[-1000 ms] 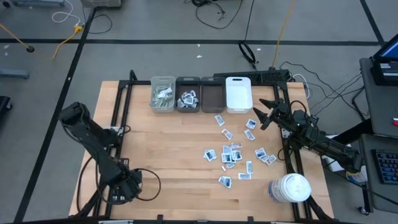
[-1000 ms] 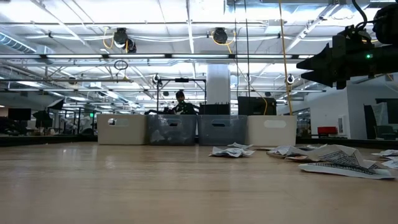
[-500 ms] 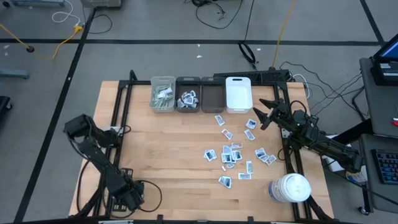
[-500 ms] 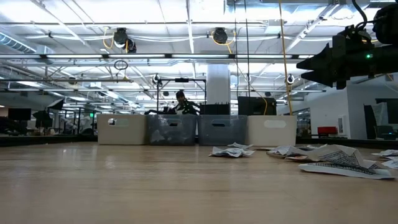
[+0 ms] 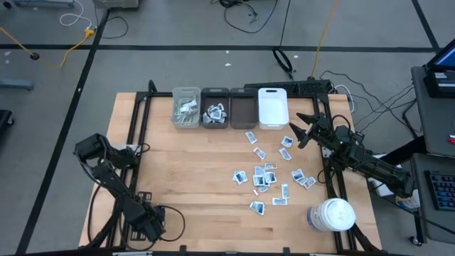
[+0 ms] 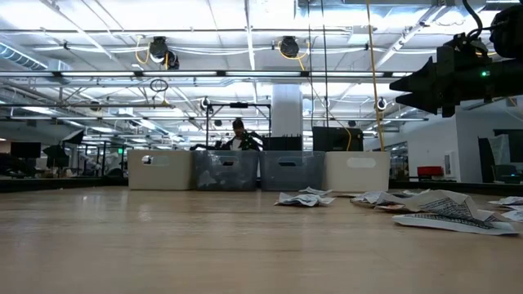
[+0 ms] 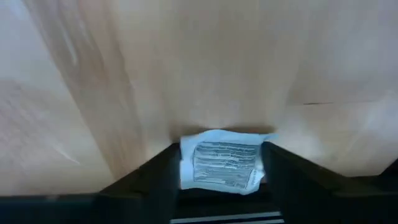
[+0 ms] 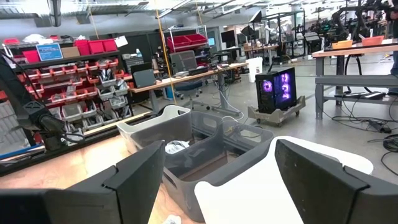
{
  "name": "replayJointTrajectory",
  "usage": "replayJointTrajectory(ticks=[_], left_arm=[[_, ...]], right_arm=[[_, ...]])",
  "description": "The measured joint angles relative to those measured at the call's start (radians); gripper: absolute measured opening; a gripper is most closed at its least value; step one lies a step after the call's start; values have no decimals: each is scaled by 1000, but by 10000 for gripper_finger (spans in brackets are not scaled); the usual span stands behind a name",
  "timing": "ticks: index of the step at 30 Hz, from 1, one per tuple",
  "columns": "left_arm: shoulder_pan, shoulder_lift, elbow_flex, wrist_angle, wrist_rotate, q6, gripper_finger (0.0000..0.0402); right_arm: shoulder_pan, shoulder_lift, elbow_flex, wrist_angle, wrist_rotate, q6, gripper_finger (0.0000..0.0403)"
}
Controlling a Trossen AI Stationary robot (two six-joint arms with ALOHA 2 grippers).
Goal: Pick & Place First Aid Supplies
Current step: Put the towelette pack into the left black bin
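left hand [image 7: 217, 180] closing on sachet; right hand [image 5: 302, 131] spread open, empty

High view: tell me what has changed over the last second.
The left arm has folded back toward the table's near-left corner; its elbow moved outward to the left edge and the left gripper slid slightly nearer, closing on a sachet in its wrist view. The right gripper, loose sachets, bins and jar stayed put.
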State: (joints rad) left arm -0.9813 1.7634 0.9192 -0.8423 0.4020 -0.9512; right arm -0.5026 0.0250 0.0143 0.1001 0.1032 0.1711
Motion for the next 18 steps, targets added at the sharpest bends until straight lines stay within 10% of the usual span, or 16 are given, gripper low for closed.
replayJointTrajectory(ticks=[10, 18], left_arm=[[-1, 2, -3, -6, 7, 8, 29], [47, -46, 0, -74, -6, 19, 13]], right_arm=[[0, 0, 0, 0, 0, 0, 297], [0, 0, 0, 0, 0, 0, 297]])
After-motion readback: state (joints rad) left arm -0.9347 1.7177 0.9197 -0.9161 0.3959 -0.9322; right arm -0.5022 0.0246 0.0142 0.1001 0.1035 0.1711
